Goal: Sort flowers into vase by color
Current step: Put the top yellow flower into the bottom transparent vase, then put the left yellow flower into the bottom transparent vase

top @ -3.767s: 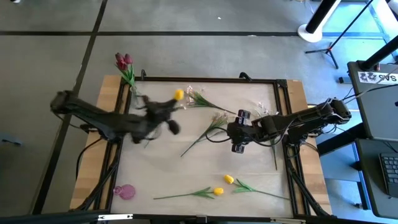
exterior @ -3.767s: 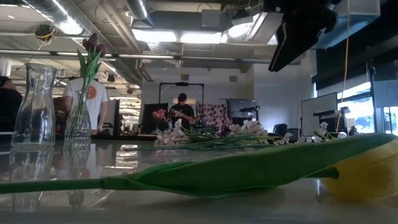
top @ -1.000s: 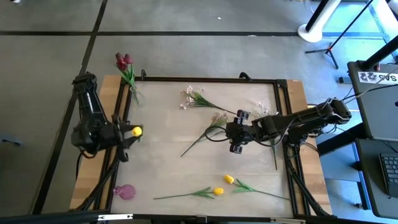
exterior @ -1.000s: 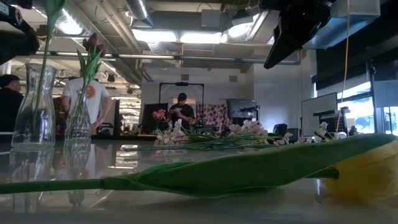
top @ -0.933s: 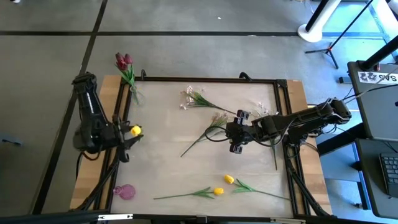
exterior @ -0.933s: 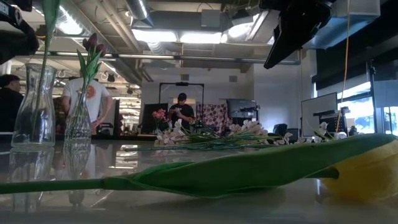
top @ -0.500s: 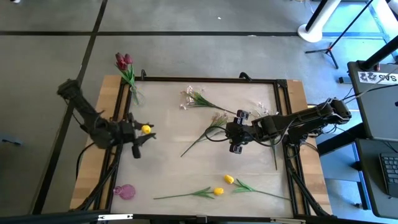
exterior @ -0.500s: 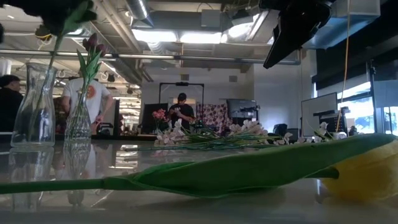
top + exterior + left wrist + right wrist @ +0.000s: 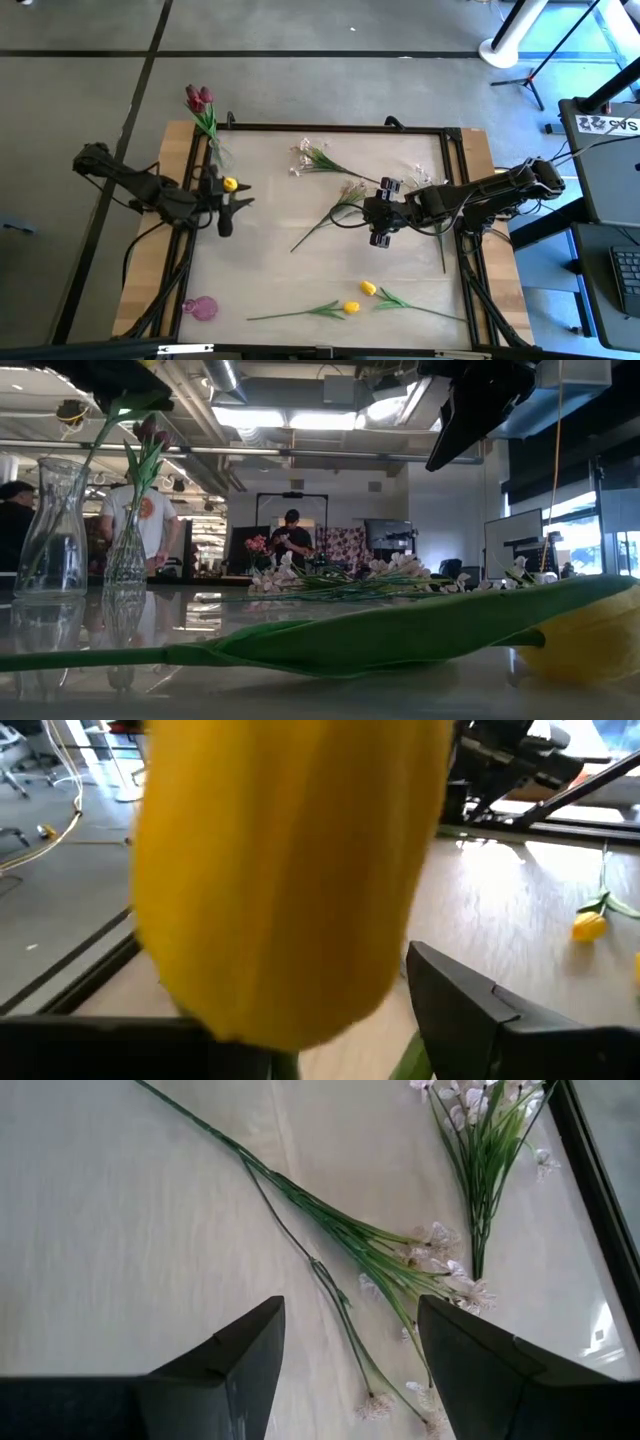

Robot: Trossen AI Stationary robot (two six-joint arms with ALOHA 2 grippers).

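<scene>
Looks like an open-plan robotics lab: exposed ceiling ducts (image 9: 150, 385), strip lights (image 9: 300, 418), monitors (image 9: 510, 545), people (image 9: 294, 538) standing behind a black-framed desk (image 9: 340, 128) on concrete.

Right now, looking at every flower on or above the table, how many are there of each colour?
Dark red tulips: 3, standing in a vase
Yellow tulips: 3, one of them standing in the other vase
White blossom sprays: 3
Total: 9

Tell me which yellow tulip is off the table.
The yellow tulip in the vase by the left pincer, near the table's left edge; the other two lie flat at the front.
</scene>
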